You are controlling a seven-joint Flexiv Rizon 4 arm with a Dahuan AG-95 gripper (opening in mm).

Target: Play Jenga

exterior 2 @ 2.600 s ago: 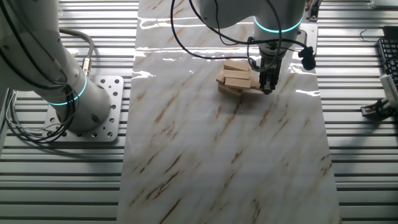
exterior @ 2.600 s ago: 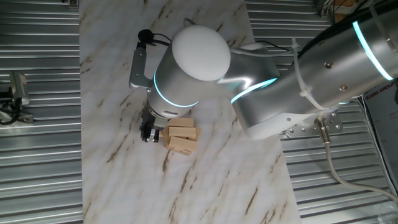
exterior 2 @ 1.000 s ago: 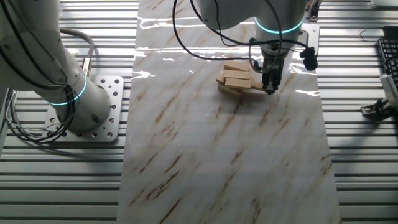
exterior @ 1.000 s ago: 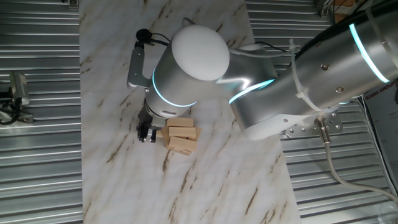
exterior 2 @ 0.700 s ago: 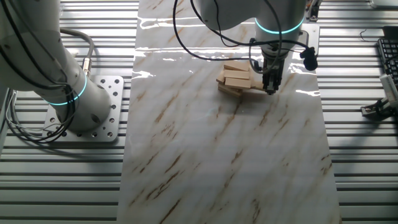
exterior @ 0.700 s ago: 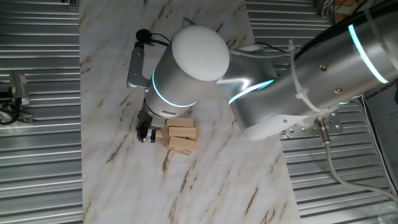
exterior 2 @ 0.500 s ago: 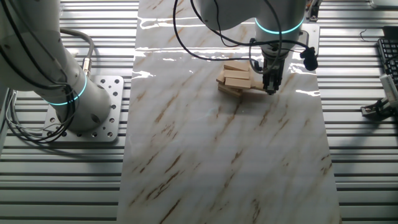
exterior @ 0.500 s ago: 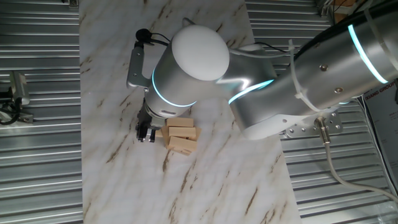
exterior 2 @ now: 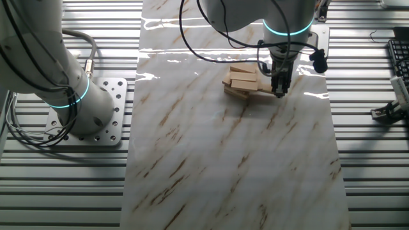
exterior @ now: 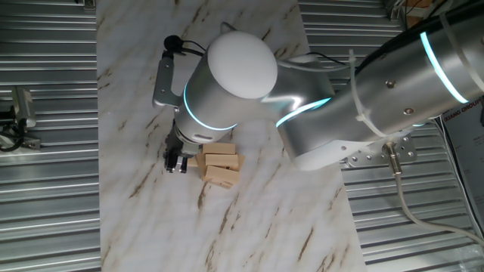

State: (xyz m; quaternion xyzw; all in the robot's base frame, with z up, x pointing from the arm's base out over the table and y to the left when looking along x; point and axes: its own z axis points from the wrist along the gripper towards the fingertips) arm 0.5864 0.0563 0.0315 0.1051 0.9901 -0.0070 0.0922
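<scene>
The Jenga stack (exterior: 220, 165) is a low pile of pale wooden blocks in crosswise layers on the marble-patterned sheet; it also shows in the other fixed view (exterior 2: 241, 82). My gripper (exterior: 176, 162) points down at the pile's left side, its dark fingers close together at the end of a low block (exterior: 193, 160) that sticks out toward them. In the other fixed view the gripper (exterior 2: 279, 90) stands at the pile's right side, touching that block's end (exterior 2: 263, 91). The arm's big white joint leaves the pile in view.
The marble sheet (exterior 2: 236, 160) lies over a ribbed metal table. The arm's base (exterior 2: 83, 108) stands right of the sheet. A small black camera (exterior 2: 317, 61) hangs from the wrist, with cables above it. A tool (exterior 2: 390, 110) lies at the right edge.
The gripper has crept a few pixels away from the pile, staying low at the block's end. The stack itself looks unchanged.
</scene>
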